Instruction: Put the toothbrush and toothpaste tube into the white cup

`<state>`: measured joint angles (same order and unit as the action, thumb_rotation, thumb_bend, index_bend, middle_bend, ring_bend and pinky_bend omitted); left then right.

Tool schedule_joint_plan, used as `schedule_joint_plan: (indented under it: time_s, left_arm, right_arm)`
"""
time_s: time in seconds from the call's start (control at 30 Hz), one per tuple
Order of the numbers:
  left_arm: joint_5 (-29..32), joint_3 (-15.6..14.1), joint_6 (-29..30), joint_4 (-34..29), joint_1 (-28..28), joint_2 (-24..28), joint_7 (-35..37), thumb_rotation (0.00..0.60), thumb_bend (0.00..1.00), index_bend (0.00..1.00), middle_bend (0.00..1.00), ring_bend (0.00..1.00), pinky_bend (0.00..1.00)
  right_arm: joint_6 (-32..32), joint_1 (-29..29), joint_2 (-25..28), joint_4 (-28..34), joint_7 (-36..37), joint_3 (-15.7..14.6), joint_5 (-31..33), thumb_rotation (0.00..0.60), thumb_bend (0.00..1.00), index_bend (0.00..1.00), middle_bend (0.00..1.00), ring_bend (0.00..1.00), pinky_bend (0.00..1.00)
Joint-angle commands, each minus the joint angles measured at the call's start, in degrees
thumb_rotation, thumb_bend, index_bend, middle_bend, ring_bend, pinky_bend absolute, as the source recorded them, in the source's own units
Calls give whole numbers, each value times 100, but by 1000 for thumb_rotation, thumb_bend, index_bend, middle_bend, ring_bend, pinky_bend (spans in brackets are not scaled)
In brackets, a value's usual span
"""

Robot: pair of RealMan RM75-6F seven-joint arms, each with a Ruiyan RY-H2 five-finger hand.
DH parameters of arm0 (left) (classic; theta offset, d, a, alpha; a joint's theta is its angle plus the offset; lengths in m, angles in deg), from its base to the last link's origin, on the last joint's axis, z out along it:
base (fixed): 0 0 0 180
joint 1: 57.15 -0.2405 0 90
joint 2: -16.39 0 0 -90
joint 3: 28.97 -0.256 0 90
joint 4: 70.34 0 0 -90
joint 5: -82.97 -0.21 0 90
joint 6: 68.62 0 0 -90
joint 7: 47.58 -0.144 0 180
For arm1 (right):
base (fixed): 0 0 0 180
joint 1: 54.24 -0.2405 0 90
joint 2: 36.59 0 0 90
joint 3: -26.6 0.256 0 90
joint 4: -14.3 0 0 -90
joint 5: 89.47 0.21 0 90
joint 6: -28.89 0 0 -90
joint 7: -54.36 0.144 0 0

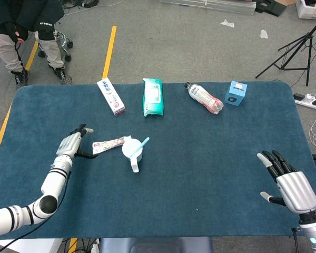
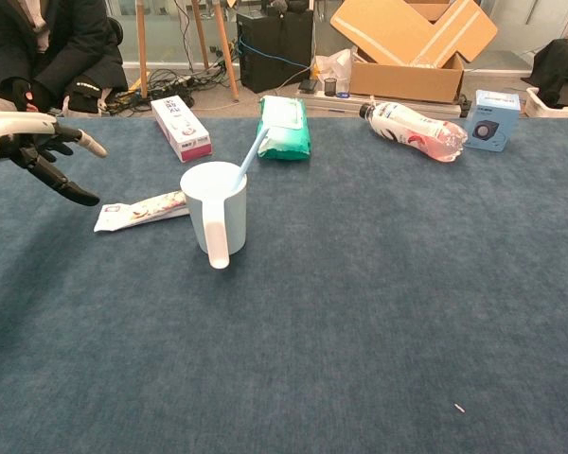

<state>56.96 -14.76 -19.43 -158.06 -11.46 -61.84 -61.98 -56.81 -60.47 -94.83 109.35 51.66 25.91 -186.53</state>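
The white cup (image 1: 132, 149) (image 2: 214, 214) stands left of the table's middle with its handle toward me. A light blue toothbrush (image 1: 144, 143) (image 2: 251, 155) leans inside it, head up to the right. The toothpaste tube (image 1: 107, 145) (image 2: 142, 211) lies flat just left of the cup. My left hand (image 1: 72, 143) (image 2: 40, 151) hovers open a little left of the tube's end, fingers spread and pointing toward it, holding nothing. Over the table's near right corner, my right hand (image 1: 284, 178) is open with fingers spread, far from everything.
Along the far edge lie a white and pink box (image 1: 111, 96) (image 2: 181, 128), a green wipes pack (image 1: 152, 97) (image 2: 285, 126), a clear bottle (image 1: 204, 98) (image 2: 414, 129) and a small blue box (image 1: 235, 93) (image 2: 492, 119). A seated person (image 1: 26, 26) is beyond the far left corner.
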Motion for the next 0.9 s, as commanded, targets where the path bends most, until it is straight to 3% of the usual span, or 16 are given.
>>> schedule_joint_plan:
  time_s: [0.03,0.43,0.9]
  left_arm:
    - [-81,22,37,259,61,-261,49,600,4,188,0,0,0]
    - [-283,-125,323,935,193,-978,-254,600,4,236,0,0,0]
    - [-86,64,303,1572,274,-1527,-493,600,4,297,0,0,0]
  right_arm:
    - [-11,3,2,-5,9,-7,-17,600,0,43,114,57,423]
    - [-22,5,16,-17,51,-12,-35,600,0,43,114,57,423]
    - [-61,18,37,-32,103,-27,-81,600,0,43,114,57,423]
